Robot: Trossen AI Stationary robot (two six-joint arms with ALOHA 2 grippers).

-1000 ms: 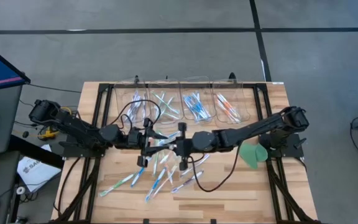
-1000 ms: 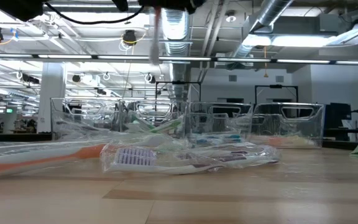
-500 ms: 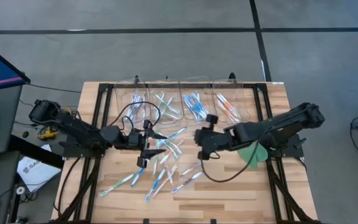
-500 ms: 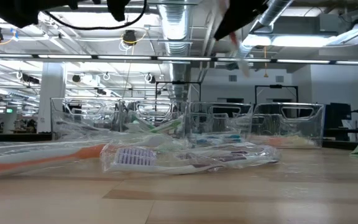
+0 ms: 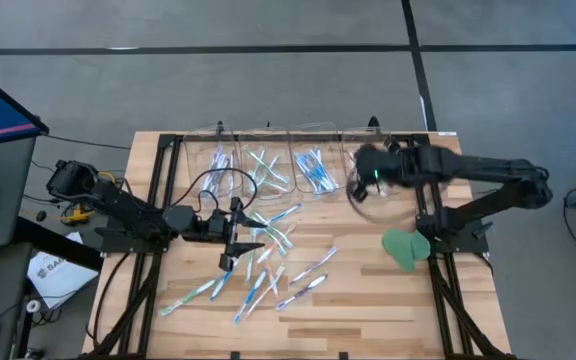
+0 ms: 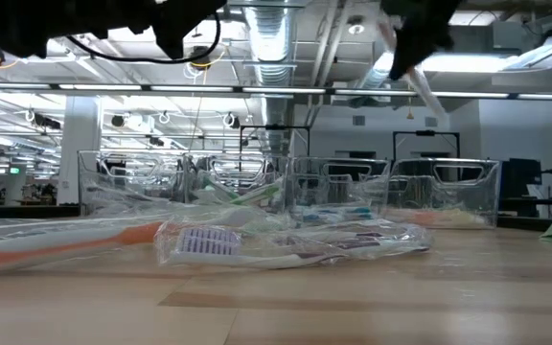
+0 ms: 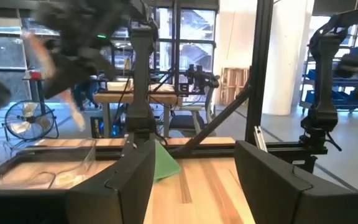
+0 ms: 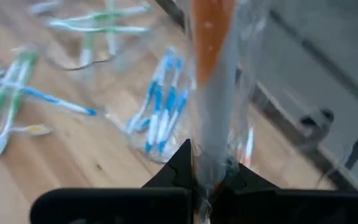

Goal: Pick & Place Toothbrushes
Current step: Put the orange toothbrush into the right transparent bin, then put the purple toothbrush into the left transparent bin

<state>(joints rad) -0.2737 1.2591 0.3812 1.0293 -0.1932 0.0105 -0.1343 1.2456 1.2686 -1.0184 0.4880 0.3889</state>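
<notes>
Several wrapped toothbrushes (image 5: pixel 268 270) lie loose on the wooden table's middle. My right gripper (image 5: pixel 361 180) hovers over the rightmost of several clear bins (image 5: pixel 370 172) at the far edge. It is shut on an orange-and-white toothbrush (image 8: pixel 211 74) in a clear wrapper, which also shows in the low view as the toothbrush (image 6: pixel 422 88). My left gripper (image 5: pixel 253 240) is open above the loose pile, its fingers (image 7: pixel 129 180) with nothing between them. My right gripper pinches the toothbrush's wrapped stem (image 8: pixel 209 158) between its two fingers. The fingers slant down from above. The toothbrush runs on ahead of the fingertips, lifted clear of the table and slanting down toward the bin.
The other bins hold sorted brushes: blue ones (image 5: pixel 313 170), green ones (image 5: pixel 266 168) and purple ones (image 5: pixel 218 165). A folded green thing stands at the table's right. Black frame rails (image 5: pixel 168 200) run along both sides.
My right gripper has swung from the table's middle toward the far right, rising and turning, and carried the orange toothbrush clear of the pile to above the rightmost bin. My left gripper has sunk a little over the pile.
</notes>
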